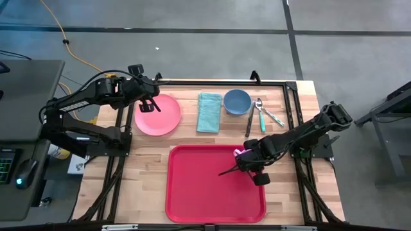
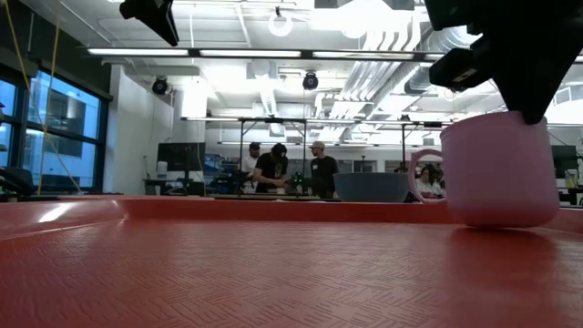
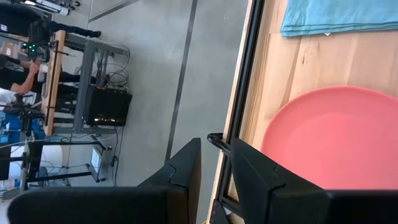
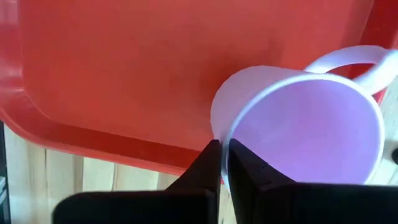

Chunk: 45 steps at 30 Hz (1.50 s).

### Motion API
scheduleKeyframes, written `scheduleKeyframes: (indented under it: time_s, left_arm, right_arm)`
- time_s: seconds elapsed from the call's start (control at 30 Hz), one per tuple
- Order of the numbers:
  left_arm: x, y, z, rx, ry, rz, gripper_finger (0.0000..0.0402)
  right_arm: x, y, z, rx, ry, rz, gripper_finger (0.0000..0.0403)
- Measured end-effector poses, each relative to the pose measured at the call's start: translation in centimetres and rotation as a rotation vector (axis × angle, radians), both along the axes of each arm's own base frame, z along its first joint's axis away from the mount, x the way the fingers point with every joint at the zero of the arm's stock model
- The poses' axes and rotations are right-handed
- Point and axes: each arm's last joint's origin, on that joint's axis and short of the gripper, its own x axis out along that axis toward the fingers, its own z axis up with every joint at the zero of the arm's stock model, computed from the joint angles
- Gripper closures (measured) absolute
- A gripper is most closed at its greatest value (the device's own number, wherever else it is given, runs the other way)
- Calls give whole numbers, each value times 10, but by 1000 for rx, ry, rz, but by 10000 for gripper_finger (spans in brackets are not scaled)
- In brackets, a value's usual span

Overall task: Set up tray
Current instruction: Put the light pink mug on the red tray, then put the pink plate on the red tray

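The big red tray (image 1: 192,192) lies at the table's near edge. A pale pink mug (image 2: 499,169) with a side handle stands upright at the tray's far right corner, its base at the tray floor. My right gripper (image 4: 222,155) is shut on the mug (image 1: 239,153). My left gripper (image 3: 215,162) hovers over the table's far left part, beside the round pink plate (image 1: 158,114), fingers a narrow gap apart and holding nothing. My right gripper pinches the mug's rim (image 4: 231,134) on the side away from the handle (image 4: 348,59). One finger is inside the mug and one outside. The fingers point nearly straight down, the arm coming from the table's right. The mug stands upright over the tray's floor (image 4: 124,62).
A folded teal cloth (image 1: 209,111), a blue bowl (image 1: 237,101) and cutlery (image 1: 260,115) lie along the table's far side, right of the pink plate. Black frame rails run along the table's edges. People stand at a bench (image 2: 282,169) in the room behind.
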Motion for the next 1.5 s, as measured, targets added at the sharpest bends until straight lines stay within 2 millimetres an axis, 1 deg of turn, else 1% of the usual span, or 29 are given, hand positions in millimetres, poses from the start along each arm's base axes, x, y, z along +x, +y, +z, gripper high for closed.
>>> scheduleKeyframes:
  time_s: [0.13,0.27,0.43,0.6,0.7,0.8,0.87,1.03,1.13,1.23,1.37,1.43,1.5]
  left_arm:
    - [0,0,0,0,0,0,284]
    - [0,0,0,0,0,-1,284]
    - [0,0,0,0,0,0,284]
    - [0,0,0,-1,2,0,284]
    - [0,0,0,-1,2,0,284]
    - [0,0,0,-1,4,0,284]
    - [0,0,0,-1,6,0,284]
    - [-1,0,0,-2,9,0,284]
    - [-1,0,0,-2,9,0,284]
    - [-1,0,-1,-3,14,0,284]
    - [-4,-1,-2,-4,48,6,284]
    - [-5,-1,-3,1,69,15,284]
    - [-7,-1,-4,3,87,23,284]
  right_arm:
    - [0,-1,0,-28,-12,-6,357]
    - [1,-2,0,-63,-25,-25,298]
    - [2,-5,0,-64,-24,-40,230]
    - [3,-9,0,-69,-27,-32,189]
    - [4,-12,4,-73,-29,-31,181]
    - [8,-12,14,-74,-51,-18,179]
    - [9,-12,24,-81,-63,-9,179]
    - [14,-10,53,-102,-124,20,178]
    - [15,-14,73,-215,-179,25,178]
    - [16,-21,91,-402,-242,17,178]
    - [16,-35,110,-647,-293,-13,178]
    - [16,-44,117,-709,-295,-44,178]
    - [15,-55,122,-724,-282,-77,178]
